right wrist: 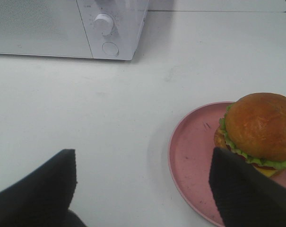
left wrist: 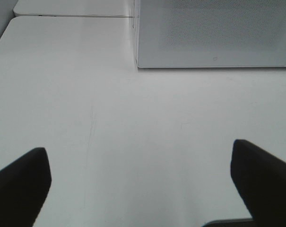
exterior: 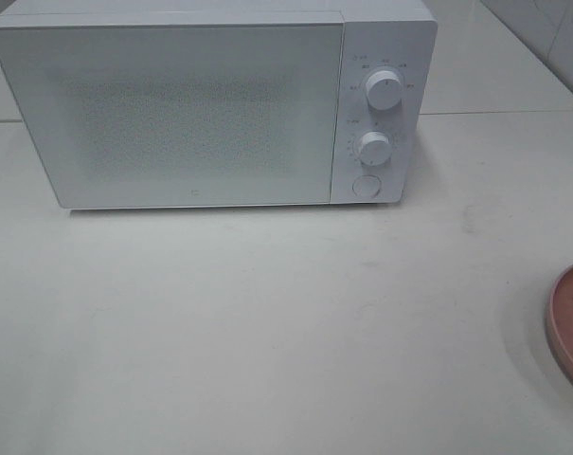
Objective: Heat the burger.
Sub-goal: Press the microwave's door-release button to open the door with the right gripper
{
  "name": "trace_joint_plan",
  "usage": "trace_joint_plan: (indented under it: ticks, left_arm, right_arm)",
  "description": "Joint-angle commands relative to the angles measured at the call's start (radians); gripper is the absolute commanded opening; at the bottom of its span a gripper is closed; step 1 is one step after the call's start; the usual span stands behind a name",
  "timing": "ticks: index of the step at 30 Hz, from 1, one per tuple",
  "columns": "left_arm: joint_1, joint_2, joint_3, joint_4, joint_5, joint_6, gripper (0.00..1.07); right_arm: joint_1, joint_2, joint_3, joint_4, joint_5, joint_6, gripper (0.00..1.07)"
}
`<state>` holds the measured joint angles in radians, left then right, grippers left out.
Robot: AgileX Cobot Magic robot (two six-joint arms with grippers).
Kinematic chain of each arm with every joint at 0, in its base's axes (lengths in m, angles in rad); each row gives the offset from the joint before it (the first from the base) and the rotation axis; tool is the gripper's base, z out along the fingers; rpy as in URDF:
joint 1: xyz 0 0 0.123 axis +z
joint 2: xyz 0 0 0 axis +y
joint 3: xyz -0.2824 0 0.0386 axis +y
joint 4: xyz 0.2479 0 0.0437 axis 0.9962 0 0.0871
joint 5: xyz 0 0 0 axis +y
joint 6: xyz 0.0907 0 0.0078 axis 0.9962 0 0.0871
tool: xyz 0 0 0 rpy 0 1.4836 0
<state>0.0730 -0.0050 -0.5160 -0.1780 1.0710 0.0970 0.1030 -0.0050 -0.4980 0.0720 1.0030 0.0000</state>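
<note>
On the left, the left pincer (left wrist: 138, 158) hung with its jaws spread wide and nothing between them, only bare tabletop (exterior: 267, 332) beneath, and the near left corner of the microwave (exterior: 172, 114) lay beyond it. The microwave stood at the far side of the tabletop with its door (exterior: 172, 180) closed. Its two knobs (exterior: 384, 90) and a round button (exterior: 366, 186) sat on the panel at its right end. Further right, the right pincer (right wrist: 143, 158) was also spread wide and held nothing. Its right finger (right wrist: 247, 189) crossed in front of the pink plate (right wrist: 190, 151), though it could not be told whether finger and plate touched. The burger (right wrist: 261, 125) sat on that plate at the right side of the tabletop, well apart from the microwave, and neither pincer had taken it. The main hazard looked to be the order of steps: with the door closed, a burger lifted first would have had nowhere to go and would have hung in the jaws while the door was dealt with. The burger was a soft stack of bun, lettuce and patty, so a hard or off-centre squeeze could likely have sheared the layers apart or tipped the bun off. A finger brought down too low could have caught the plate's rim and dragged or tilted the plate instead. A push on the panel could also have shoved the light-looking microwave back rather than freeing the door.
</note>
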Motion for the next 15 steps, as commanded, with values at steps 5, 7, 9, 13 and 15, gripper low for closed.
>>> trace_joint_plan:
  ticks: [5,7,9,13,15]
  left_arm:
    - [0.001,-0.025,0.001,-0.008,0.000,-0.006,0.98]
    - [0.001,-0.025,0.001,-0.008,0.000,-0.006,0.98]
    - [0.001,-0.025,0.001,-0.008,0.000,-0.006,0.98]
    - [0.001,-0.025,0.001,-0.008,0.000,-0.006,0.98]
    - [0.001,-0.025,0.001,-0.008,0.000,-0.006,0.98]
  right_arm:
    - [-0.007,-0.025,0.004,-0.002,-0.010,0.023,0.75]
    - [-0.007,-0.025,0.004,-0.002,-0.010,0.026,0.75]
    - [-0.007,-0.025,0.004,-0.002,-0.010,0.026,0.75]
    - [-0.007,-0.025,0.004,-0.002,-0.010,0.025,0.75]
    - [-0.007,-0.025,0.002,-0.002,-0.011,0.025,0.75]
